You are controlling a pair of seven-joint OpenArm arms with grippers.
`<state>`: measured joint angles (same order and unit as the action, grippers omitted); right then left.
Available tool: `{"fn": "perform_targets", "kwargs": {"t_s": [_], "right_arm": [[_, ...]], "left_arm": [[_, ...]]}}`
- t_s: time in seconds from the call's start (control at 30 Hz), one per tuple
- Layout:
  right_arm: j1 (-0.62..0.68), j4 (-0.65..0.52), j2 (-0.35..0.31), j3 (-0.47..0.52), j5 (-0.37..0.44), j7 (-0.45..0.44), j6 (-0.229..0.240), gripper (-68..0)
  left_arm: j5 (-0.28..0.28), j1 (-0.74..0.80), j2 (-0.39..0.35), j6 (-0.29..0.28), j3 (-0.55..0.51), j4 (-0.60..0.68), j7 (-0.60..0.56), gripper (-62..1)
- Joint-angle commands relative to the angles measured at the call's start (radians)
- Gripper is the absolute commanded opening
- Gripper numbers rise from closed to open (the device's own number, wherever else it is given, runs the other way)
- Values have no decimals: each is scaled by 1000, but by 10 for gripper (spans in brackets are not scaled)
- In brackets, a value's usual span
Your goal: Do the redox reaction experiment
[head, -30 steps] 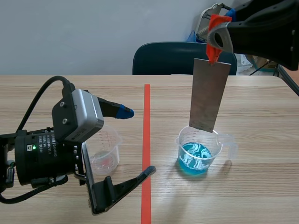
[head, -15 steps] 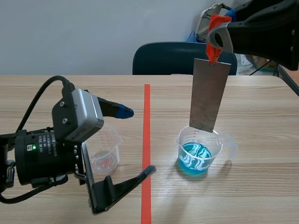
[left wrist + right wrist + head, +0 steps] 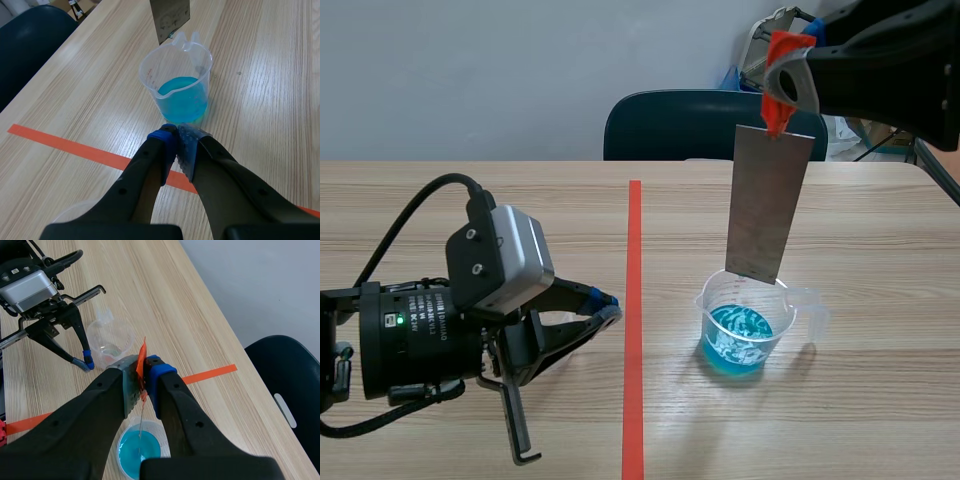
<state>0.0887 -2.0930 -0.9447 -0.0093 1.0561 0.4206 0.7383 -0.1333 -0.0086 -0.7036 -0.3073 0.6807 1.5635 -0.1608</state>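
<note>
Table (image 3: 440,200) of pale wood, seen from between my two arms, with a strip of orange-red tape (image 3: 634,260) running down its middle and a dark blue chair (image 3: 690,125) behind the far edge. My right gripper (image 3: 778,95) is raised high on the right side, its two fingers clamped on an orange-red tab (image 3: 777,112) at the top of a grey metal plate (image 3: 767,205). The plate hangs upright, slightly tilted, right over a clear beaker (image 3: 750,325) that stands on the table to the right of the tape. The beaker is about a third full of bright blue liquid (image 3: 182,95) and has a pouring spout. The plate's lower edge hangs a little above the beaker's rim, above the liquid. My left gripper (image 3: 607,305) is low over the table on the left side of the tape, pointing toward the beaker, with its fingers closed together and nothing between them; its blue pads (image 3: 162,145) meet tip to tip. A second clear cup (image 3: 109,340), almost empty, stands on the table just beside my left fingertips, well apart from the beaker, with the tape between the two.
</note>
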Motion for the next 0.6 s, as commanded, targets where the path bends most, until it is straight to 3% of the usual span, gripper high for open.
{"fn": "perform_targets", "kwargs": {"t_s": [0.0, 0.13, 0.57], "right_arm": [[-19, -9, -13, 11, 11, -14, 7, -669], [-19, -9, -13, 11, 11, -14, 7, -669], [-19, -9, -13, 11, 11, -14, 7, -669]], "left_arm": [[-31, -9, 8, 6, -2, 18, -18, -594], [-69, -14, 16, 6, -2, 18, -25, -594], [-89, -69, 109, 7, 0, 11, 30, -594]]}}
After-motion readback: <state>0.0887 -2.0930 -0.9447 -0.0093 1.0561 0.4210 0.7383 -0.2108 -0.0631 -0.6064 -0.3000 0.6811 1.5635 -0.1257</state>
